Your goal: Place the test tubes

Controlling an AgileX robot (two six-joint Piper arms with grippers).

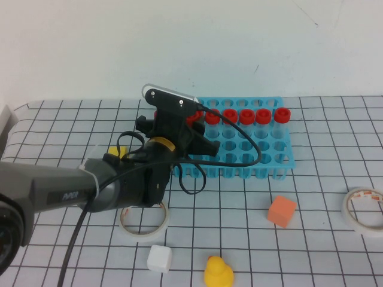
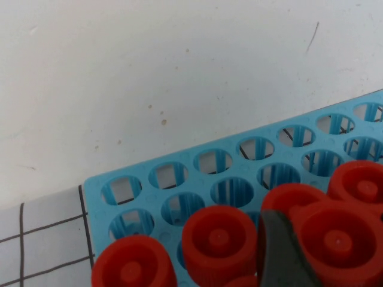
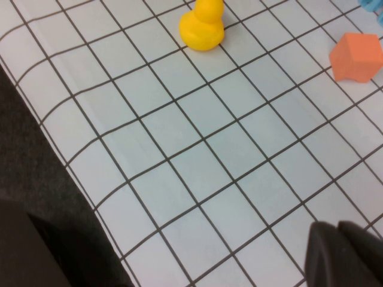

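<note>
A blue test tube rack (image 1: 251, 149) stands at the back middle of the gridded table. Several red-capped tubes (image 1: 246, 116) stand in it, forward of its empty back row. My left gripper (image 1: 190, 119) hovers over the rack's left end, shut on a red-capped test tube (image 2: 338, 242). One dark finger (image 2: 281, 254) presses the cap's side; the other finger is hidden. Below it are empty rack holes (image 2: 232, 192) and several more capped tubes (image 2: 218, 238). My right gripper (image 3: 346, 251) is shut and empty, low over bare table; the high view does not show it.
A tape roll (image 1: 143, 220) lies under the left arm and another (image 1: 365, 209) at the right edge. A white cube (image 1: 160, 258), a yellow duck (image 1: 218, 272) (image 3: 203, 27) and an orange cube (image 1: 282, 210) (image 3: 357, 57) sit in front of the rack.
</note>
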